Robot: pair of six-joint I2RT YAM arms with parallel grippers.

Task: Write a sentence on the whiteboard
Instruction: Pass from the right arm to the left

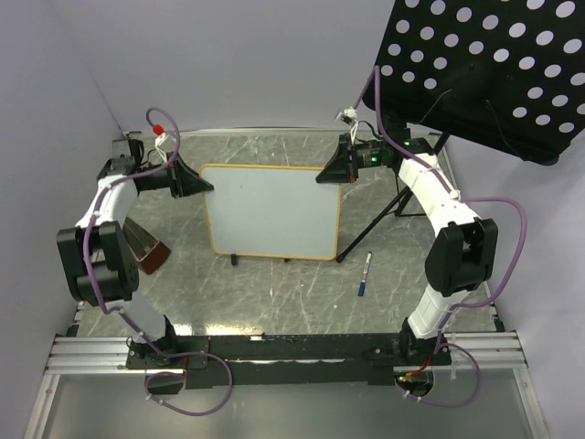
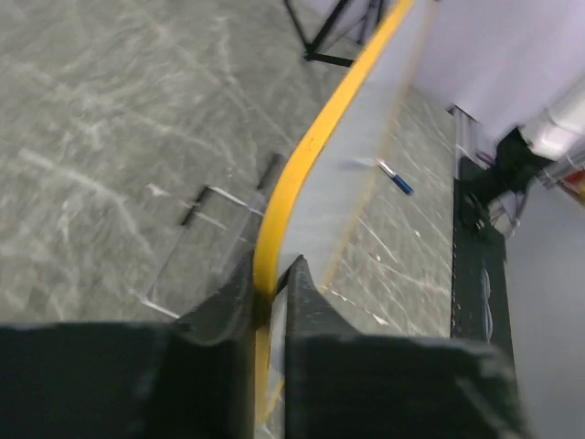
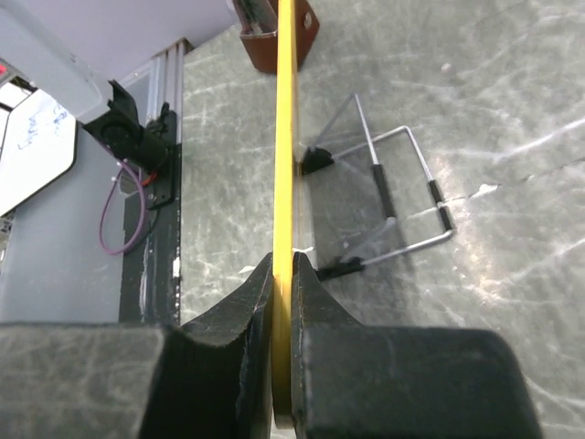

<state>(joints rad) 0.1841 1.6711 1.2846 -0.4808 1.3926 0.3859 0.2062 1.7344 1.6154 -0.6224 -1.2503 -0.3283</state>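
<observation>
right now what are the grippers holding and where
Both hold the whiteboard by its frame: left gripper on the left edge, right gripper at the far right corner.

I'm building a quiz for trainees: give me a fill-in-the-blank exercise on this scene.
The left gripper and right gripper both pinch the ___'s frame.
The marker lies on the table nearer the ___ arm.
The perforated panel overhead is ___.
Missing: whiteboard, right, black.

A lab: arms bolted to aluminium rail.
</observation>
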